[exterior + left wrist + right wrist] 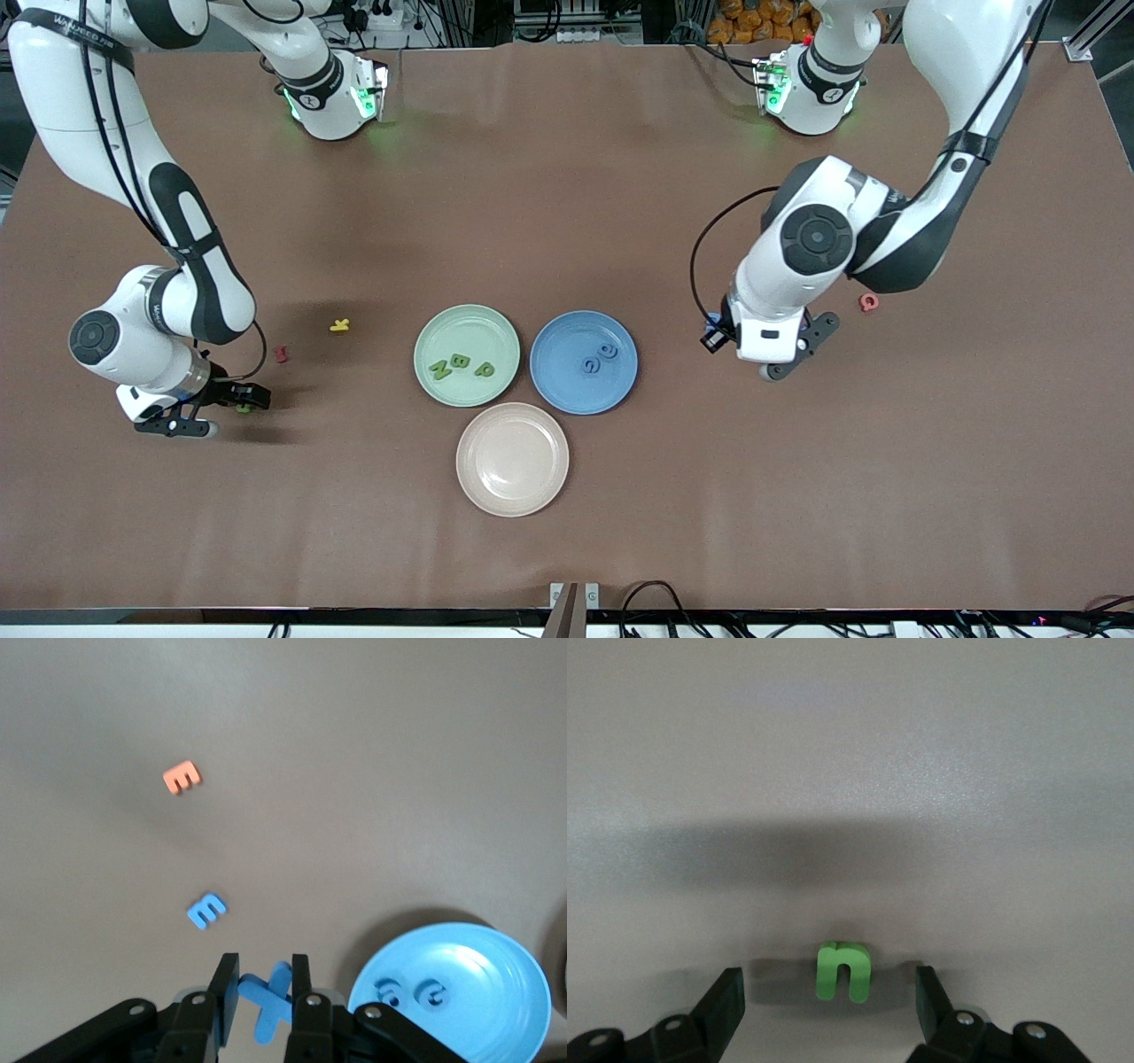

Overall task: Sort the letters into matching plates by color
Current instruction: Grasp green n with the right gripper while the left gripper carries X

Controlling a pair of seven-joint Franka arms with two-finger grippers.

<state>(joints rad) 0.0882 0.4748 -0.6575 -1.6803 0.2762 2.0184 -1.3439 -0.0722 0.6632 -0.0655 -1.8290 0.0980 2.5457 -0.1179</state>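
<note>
Gripping chunky blue X (268,1003), left tool (266,992), right tool (830,1001) straddling green n (842,971)

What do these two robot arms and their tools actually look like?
Both arms are glossy white with dark grey joint bands and round black joint caps. Thin black cables run along them, and green lights glow at the bases. The left tool and right tool each have two black fingers.

You see a bright, even scene, lit from above. Soft dark shadows lie on the table (567,221) under both arms. Green lights glow at the arm bases. Both wrist views look a little soft and pale.
</note>
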